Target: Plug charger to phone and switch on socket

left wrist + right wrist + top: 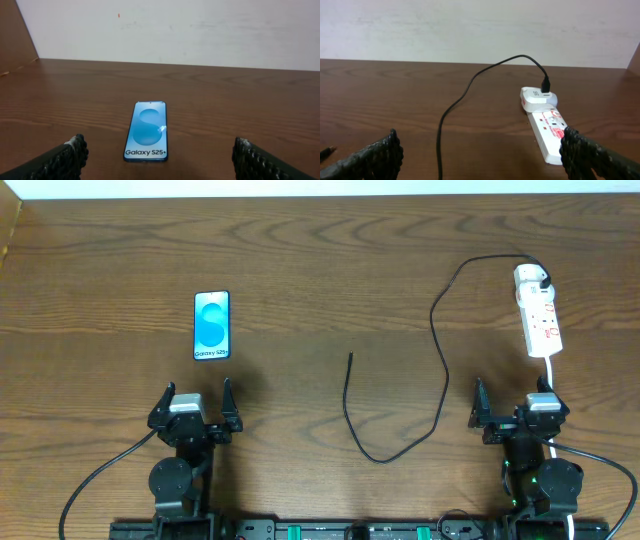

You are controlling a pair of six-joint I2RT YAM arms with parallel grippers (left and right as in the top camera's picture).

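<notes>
The phone lies flat on the table at the left, screen up, reading "Galaxy S25+"; it also shows in the left wrist view. My left gripper is open and empty, a little in front of the phone. The white socket lies at the far right, a white plug at its far end. The black charger cable runs from that plug in a long loop to its free tip at mid-table. My right gripper is open and empty, just in front of the socket.
The wooden table meets a white wall at the back. The socket's white cord runs toward the right arm's base. Thick black robot cables trail from both grippers to the front edge.
</notes>
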